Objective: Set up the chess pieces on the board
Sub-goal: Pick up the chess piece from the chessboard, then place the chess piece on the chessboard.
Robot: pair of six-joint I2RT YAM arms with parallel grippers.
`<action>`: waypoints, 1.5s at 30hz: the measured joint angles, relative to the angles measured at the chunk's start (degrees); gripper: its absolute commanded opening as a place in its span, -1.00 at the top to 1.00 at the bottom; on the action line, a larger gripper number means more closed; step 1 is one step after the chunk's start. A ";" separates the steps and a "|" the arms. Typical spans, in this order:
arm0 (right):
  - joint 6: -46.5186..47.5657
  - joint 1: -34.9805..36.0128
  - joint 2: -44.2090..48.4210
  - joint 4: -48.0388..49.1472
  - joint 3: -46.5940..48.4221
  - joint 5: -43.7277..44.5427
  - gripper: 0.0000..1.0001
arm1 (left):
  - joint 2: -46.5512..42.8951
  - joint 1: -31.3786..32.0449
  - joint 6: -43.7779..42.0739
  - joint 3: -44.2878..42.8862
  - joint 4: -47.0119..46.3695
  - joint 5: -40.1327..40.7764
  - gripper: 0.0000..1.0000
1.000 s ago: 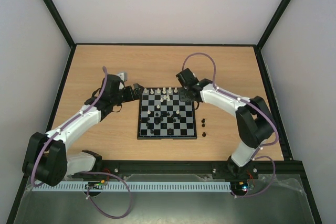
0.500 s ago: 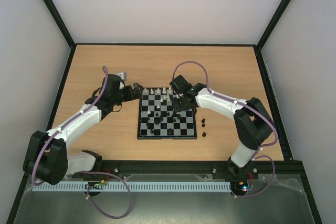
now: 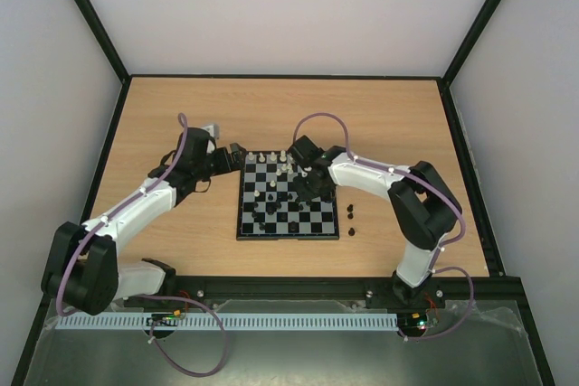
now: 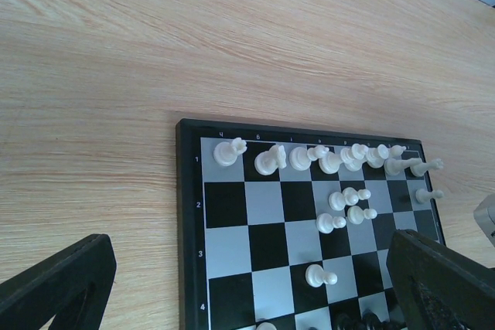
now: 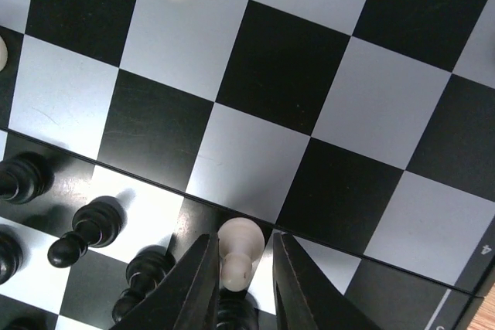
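Top view: my right gripper point(image 3: 305, 189) has swung in from the board's point(image 3: 285, 237) 1 o'clock corner over the last second and now sits low, just right of centre. The left gripper point(image 3: 237, 151) has not budged from the 10 o'clock corner. Three black pieces point(image 3: 352, 219) lie off the board on the table point(image 3: 389, 115), at about 4 o'clock.

Left wrist view: the left gripper point(image 4: 247, 268) is spread wide with nothing in it. Beyond it, cream pieces point(image 4: 325, 160) line the far rank, with a few strays toward 4 o'clock.

Right wrist view: the right gripper point(image 5: 241, 268) has been narrowing, and its fingers now flank a cream pawn point(image 5: 238, 249) at 6 o'clock. I cannot tell whether they already pinch it. This pawn stands among the black pieces point(image 5: 85, 229) at 8 o'clock, so I judge it is a stray about to be lifted back to the cream side.
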State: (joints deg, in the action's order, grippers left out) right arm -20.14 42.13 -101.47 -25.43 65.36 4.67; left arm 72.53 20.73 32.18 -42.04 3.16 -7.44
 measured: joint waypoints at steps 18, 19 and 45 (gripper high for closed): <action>-0.02 -0.94 -1.40 -0.50 6.27 3.98 0.91 | 0.37 0.00 -0.02 0.00 -0.04 -0.02 -0.99; -0.07 -1.36 -1.46 -0.42 7.02 4.33 0.91 | 0.37 0.00 0.00 0.00 -0.04 -0.02 -0.99; -1.36 -6.21 -10.27 1.20 12.00 10.64 0.65 | 0.39 0.00 0.00 0.00 -0.70 -0.11 -0.99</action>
State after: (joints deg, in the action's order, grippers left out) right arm -21.50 35.92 -111.74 -24.23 77.36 15.31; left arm 72.93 20.73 32.18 -42.04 2.46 -7.55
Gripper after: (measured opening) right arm 0.109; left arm 0.994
